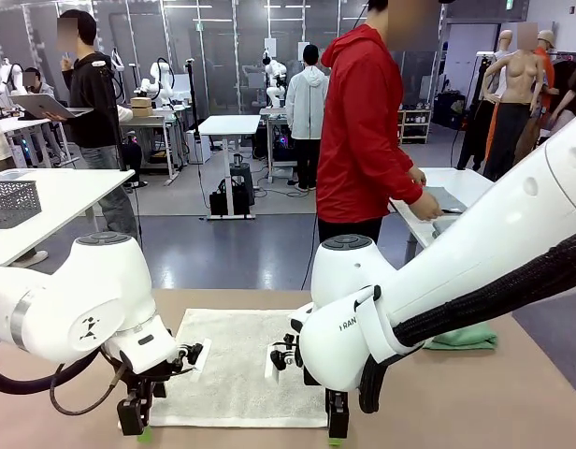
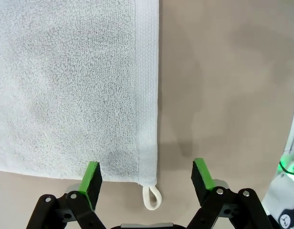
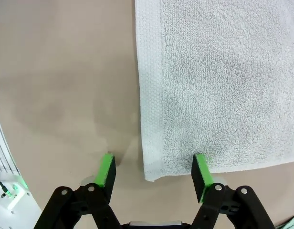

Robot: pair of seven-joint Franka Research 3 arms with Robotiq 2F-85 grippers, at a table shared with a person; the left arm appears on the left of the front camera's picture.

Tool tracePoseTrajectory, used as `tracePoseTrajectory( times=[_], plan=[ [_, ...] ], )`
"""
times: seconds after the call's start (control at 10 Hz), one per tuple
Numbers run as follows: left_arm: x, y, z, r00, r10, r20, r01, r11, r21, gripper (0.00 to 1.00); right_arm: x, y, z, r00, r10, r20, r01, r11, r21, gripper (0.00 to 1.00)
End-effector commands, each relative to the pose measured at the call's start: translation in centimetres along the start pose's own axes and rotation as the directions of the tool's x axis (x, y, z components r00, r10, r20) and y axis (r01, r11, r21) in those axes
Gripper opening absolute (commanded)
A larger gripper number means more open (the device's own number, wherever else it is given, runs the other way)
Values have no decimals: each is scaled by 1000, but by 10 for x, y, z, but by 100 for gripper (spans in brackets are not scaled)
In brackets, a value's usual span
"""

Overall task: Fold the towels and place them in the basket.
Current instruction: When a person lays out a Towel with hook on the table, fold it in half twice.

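The cream-white towel (image 1: 234, 360) lies spread flat on the brown tabletop (image 1: 475, 402), close to the robot's edge, with an arm lowered at each of its two near corners. The left fingers (image 2: 93, 177) stand wide apart and hold nothing. They straddle the towel's corner, one green pad over the terry cloth just inside the hem and the other over bare tabletop, and the small loop (image 2: 152, 196) pokes out from the corner between them. The right fingers (image 3: 201, 171) are spread wide as well, also with nothing clamped. One pad sits above the towel's edge and the other above the bare surface beside it, so that corner lies in the gap. From the front both pairs of tips look to be down at the level of the cloth, though I cannot tell whether they actually touch it. The mint green towel (image 1: 461, 339) lies in a low bundle farther back on the tabletop, partly hidden behind the right arm. The basket (image 1: 12, 204) sits well apart on a white table off to the left. A person in a red hooded top (image 1: 363, 122) stands at the far side, turned toward another table.
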State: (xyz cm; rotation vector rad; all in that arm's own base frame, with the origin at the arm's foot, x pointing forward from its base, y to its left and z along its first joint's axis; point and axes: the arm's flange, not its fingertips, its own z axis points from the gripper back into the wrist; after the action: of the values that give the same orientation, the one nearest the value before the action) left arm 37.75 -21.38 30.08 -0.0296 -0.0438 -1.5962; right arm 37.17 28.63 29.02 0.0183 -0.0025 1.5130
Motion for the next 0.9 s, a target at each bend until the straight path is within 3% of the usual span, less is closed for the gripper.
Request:
tracePoseTrajectory(
  times=[0.0, 0.1, 0.2, 0.5, 0.7, 0.8],
  plan=[
    [0, 5, -3, 1000, -10, 26, 10, 1000, 14, 95, -5, 1, -3, 1000, 1, 19, -1, 1000, -12, 80],
    [1, 5, -2, 1000, -14, 16, 14, 1000, 27, 85, -6, 1, -3, 1000, 2, 22, -1, 1000, -11, 80],
    [1, 5, -2, 1000, -13, 14, 13, 1000, 25, 76, -6, 0, -3, 1000, -4, 23, 4, 1000, -12, 60],
    [-2, 6, -2, 1000, 1, 21, -2, 1000, 16, 76, -7, 0, -2, 1000, -7, 24, 7, 1000, -12, 60],
    [-2, 7, -3, 1000, 10, 11, -10, 1000, 24, 57, -7, 0, -2, 999, -14, 30, 15, 1000, -16, 60],
    [-2, 7, -2, 1000, 11, 16, -11, 1000, 24, 57, -8, 0, -1, 999, -16, 29, 16, 1000, -16, 60]
  ],
)
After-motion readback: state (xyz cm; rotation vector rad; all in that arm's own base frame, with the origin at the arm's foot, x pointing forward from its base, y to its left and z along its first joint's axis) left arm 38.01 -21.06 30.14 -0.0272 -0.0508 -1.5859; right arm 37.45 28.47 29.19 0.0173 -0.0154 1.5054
